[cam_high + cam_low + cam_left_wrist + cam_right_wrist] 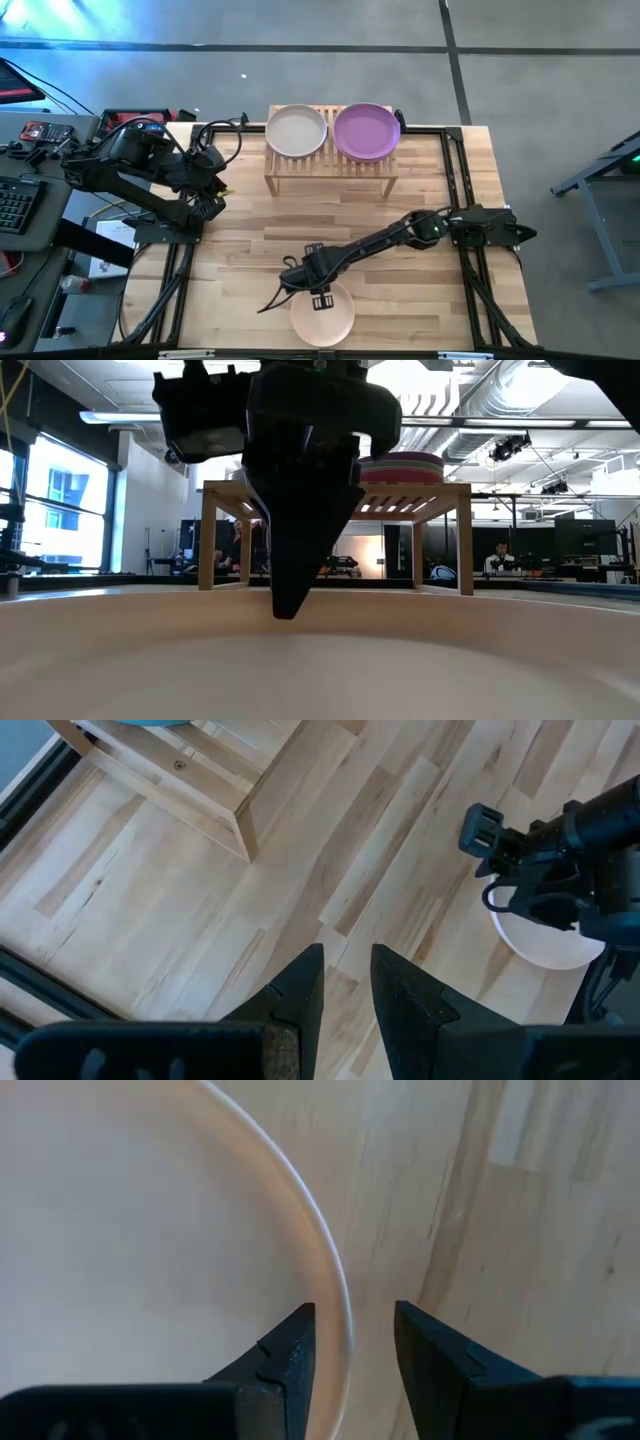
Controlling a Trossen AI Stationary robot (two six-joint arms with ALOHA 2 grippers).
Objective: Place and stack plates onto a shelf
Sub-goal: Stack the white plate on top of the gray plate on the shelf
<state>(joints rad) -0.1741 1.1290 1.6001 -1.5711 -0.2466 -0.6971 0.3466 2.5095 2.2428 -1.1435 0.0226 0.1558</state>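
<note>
A peach plate (325,320) lies flat on the wooden table near its front edge. It fills the bottom of the low view (320,660). My right gripper (319,291) is open and points down at the plate's far rim (335,1295): one finger stands inside the rim, the other outside. The bamboo shelf (330,165) stands at the far middle. It bears a grey-beige plate (296,131) on its left and a purple plate (366,131) on its right, each topping a stack (400,465). My left gripper (214,190) waits at the table's left, slightly open and empty. My right gripper comes from above with its fingers (290,1350) on either side of the peach plate's far rim (340,1320), across the rim. Whether a finger touches the plate, I cannot tell. The plate lies flat on the table.
Black frame rails (455,150) run along the table's left, right and far sides. Bare wood (300,225) lies between the shelf and the peach plate. A desk with a keyboard (15,205) stands beyond the table's left edge. People sit in the room behind (500,555).
</note>
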